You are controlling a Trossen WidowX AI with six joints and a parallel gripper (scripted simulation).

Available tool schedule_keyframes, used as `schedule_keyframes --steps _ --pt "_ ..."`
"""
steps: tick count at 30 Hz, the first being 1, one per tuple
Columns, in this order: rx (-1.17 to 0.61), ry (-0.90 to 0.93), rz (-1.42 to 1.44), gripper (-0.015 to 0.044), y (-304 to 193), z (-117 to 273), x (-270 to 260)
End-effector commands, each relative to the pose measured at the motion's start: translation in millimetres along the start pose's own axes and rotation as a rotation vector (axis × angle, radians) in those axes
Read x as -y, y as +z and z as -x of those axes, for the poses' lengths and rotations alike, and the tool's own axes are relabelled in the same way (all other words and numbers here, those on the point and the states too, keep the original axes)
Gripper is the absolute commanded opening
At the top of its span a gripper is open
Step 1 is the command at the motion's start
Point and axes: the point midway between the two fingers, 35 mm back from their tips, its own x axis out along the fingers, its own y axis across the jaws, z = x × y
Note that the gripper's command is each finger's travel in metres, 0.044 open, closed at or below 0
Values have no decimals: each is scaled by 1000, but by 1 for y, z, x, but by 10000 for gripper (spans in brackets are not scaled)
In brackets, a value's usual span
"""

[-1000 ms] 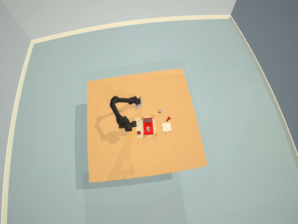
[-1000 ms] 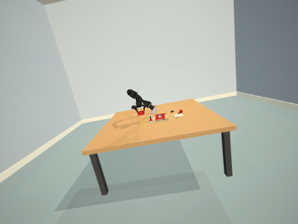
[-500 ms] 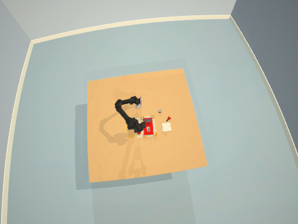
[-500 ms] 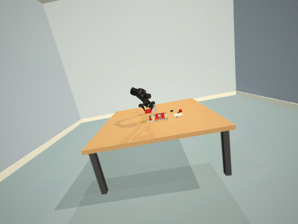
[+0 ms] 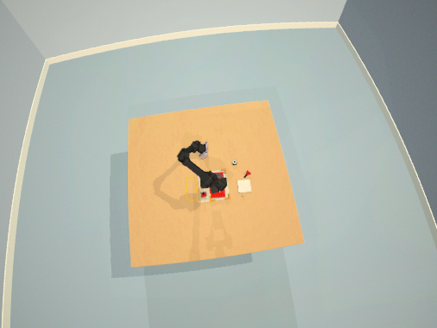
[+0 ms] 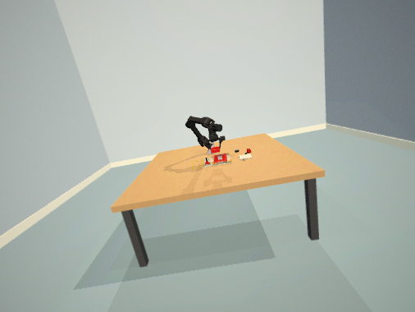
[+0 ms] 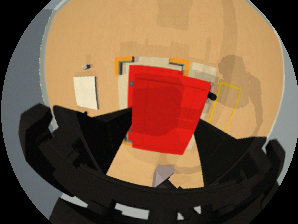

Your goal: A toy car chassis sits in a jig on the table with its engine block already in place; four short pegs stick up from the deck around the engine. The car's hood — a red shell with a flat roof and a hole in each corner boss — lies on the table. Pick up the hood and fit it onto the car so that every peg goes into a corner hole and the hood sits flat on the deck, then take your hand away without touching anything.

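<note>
The red hood (image 6: 215, 150) (image 7: 167, 112) is between the fingers of my gripper (image 5: 218, 186) (image 6: 216, 144) (image 7: 164, 115), which is shut on it. It is held above the chassis (image 5: 218, 195) (image 6: 217, 161) (image 7: 155, 70), with a gap between them in the exterior view. In the wrist view, the hood looks slightly turned against the chassis and sits a little to its right. The chassis lies in the jig with orange corner brackets (image 7: 124, 59). The hood covers the engine and pegs in the wrist view, so the alignment of the holes is hidden.
A pale square block (image 5: 244, 186) (image 6: 245, 157) (image 7: 86, 92) lies beside the jig. A red piece with a black stem (image 5: 248, 173) and a small wheel (image 5: 234, 162) lie behind it. A small red block with a black post (image 5: 204, 194) stands by the chassis, near a yellow outline (image 5: 186, 190).
</note>
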Motion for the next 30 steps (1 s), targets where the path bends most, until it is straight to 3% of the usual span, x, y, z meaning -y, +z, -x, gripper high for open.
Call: schedule_keyframes --steps 1,9,20,30 --pt "7 3 -10 0 -2 1 -23" --pt "8 2 -12 0 -3 -5 -25" --pt "10 2 -14 0 -3 -47 -23" --pt "8 0 -12 0 -3 -49 -24"
